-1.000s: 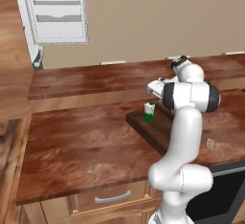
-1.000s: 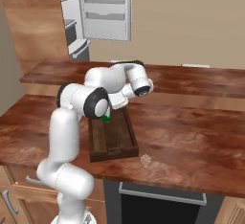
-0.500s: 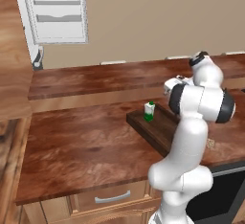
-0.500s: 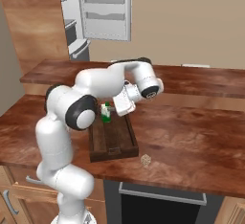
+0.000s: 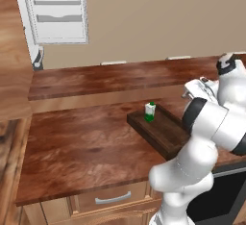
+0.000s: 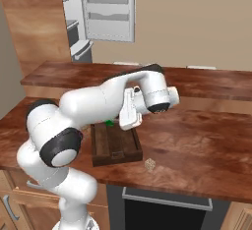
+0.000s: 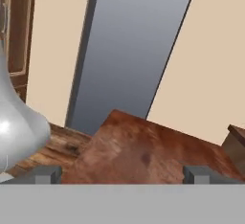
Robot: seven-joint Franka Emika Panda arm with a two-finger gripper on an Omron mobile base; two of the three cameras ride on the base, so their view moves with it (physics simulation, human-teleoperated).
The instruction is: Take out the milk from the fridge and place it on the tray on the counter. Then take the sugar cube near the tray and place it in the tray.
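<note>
moved: arm swung off toward the tray's far side over the last second; milk stayed put in the tray, cube unmoved
cube: sugar cube (image 6: 149,164) sat on the counter (image 6: 206,145) just beside the tray's near right corner, not touching it, still outside
cube handling: judged very light, rigid, crumbly at edges; tiny, so easy to knock away or squirt out of a pinch
cube grip: best taken top-down across two opposite flat faces, fingers centred, low closing force
milk: milk (image 5: 150,111) stood upright in the tray (image 5: 166,133) at its far-left corner in the left base view; first half of task looked done
tray: dark wood, low rim, plenty of bare floor on the cube's side for the drop
gripper: gripper (image 7: 123,174) was spread fully, nothing between the tips; hand view looked out level across the counter, not down at the cube
arm: hand hung above the tray's far edge in the right base view, well apart from the cube
fridge: fridge (image 6: 107,9) door stood open behind the counter
next: judged to need a wrist turn downward and a move toward the cube
</note>
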